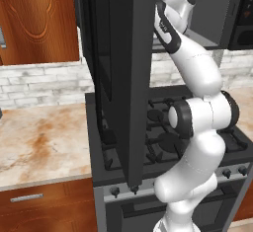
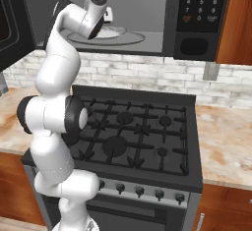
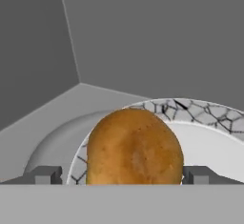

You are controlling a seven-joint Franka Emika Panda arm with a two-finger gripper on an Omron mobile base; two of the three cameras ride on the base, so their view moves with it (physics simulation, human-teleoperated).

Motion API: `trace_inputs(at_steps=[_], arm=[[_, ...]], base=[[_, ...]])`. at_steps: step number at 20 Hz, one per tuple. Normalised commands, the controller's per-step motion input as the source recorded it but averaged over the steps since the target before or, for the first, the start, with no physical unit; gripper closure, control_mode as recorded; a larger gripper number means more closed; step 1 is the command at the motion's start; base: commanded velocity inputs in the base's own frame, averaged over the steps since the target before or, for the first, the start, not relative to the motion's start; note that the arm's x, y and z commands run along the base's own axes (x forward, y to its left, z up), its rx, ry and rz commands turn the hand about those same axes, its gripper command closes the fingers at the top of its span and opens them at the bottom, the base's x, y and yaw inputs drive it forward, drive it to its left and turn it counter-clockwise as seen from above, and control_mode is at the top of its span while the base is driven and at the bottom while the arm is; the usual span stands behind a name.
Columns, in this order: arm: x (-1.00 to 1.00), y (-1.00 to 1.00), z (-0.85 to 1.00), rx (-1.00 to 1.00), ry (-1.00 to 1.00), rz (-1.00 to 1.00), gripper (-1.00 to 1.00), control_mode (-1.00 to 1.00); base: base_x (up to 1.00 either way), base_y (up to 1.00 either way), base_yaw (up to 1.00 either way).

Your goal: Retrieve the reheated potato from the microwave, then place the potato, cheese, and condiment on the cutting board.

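Note:
The potato (image 3: pixel 135 147), a golden-brown lump, lies on a white plate (image 3: pixel 209 142) with a crackle-pattern rim. The plate rests on the glass turntable (image 2: pixel 129 39) inside the microwave (image 2: pixel 199 9), whose door (image 1: pixel 123 78) hangs open to the left. My gripper (image 3: pixel 121 175) reaches into the cavity with its jaws open on either side of the potato. The left fingertip (image 3: pixel 45 174) stands apart from the potato and the right fingertip (image 3: pixel 198 174) is close beside it. The arm's hand (image 2: pixel 98 6) is at the cavity's left front. Cheese, condiment and cutting board are out of view.
A black gas stove (image 2: pixel 133 131) lies directly below the microwave. Marble counter runs to its left (image 1: pixel 39 137) and right (image 2: pixel 226 141). The open door (image 1: pixel 123 78) juts out over the stove beside the arm. Grey cavity walls (image 3: pixel 143 32) surround the plate.

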Motion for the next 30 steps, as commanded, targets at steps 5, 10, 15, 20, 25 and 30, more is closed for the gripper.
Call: trace_inputs(at_steps=[5,10,15,20,25,30], arm=[[0.35,0.02,-0.09,-0.02,0.06,0.00,-1.00,-1.00],[0.12,0.11,-0.09,-0.03,0.02,0.00,-1.00,-1.00],[0.00,0.07,-0.26,-0.02,0.01,0.00,-1.00,-1.00],[0.00,0.12,-0.41,-0.01,0.03,0.00,-1.00,-1.00],[0.04,0.22,-0.48,0.00,0.07,0.00,-1.00,-1.00],[0.00,0.27,-0.60,0.00,0.08,0.00,1.00,-1.00]], base=[[0.00,0.00,0.00],[0.00,0.00,0.00],[0.00,0.00,0.00],[0.00,0.00,0.00],[0.00,0.00,0.00],[0.00,0.00,0.00]])
